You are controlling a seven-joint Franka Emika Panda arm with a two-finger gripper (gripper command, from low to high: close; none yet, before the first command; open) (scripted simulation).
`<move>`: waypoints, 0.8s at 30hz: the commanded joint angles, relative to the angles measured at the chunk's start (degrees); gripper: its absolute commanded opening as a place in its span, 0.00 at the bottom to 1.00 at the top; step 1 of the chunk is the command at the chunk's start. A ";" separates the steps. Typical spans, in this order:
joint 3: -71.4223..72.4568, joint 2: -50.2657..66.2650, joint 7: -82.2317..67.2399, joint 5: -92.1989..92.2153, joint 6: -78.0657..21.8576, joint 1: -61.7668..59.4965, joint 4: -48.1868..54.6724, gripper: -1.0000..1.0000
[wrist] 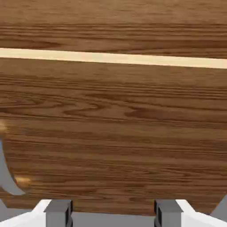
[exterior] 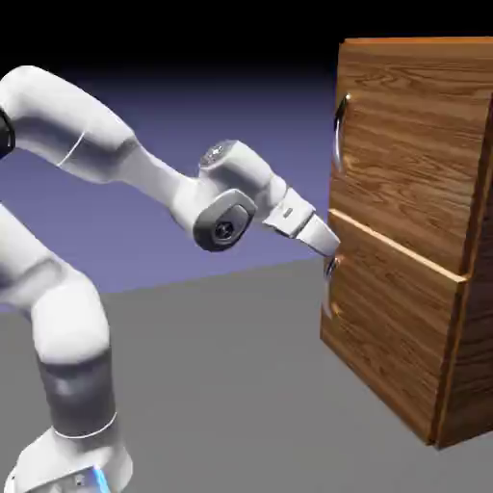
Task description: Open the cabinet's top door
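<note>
Near the lower handle (exterior: 331, 287), the downward-slanting gripper (exterior: 332, 248) points cabinetward (exterior: 409, 144), jaws wide.

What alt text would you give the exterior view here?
A white robot arm reaches right, its hand beside the lower door's handle on a tall wood-grain cabinet. The top door, with its long curved metal handle, is closed. Behind are a grey surface and a blue-violet backdrop fading to black.
</note>
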 commanded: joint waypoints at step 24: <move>31.46 -21.42 -26.69 59.82 -6.66 -32.07 15.37 0.50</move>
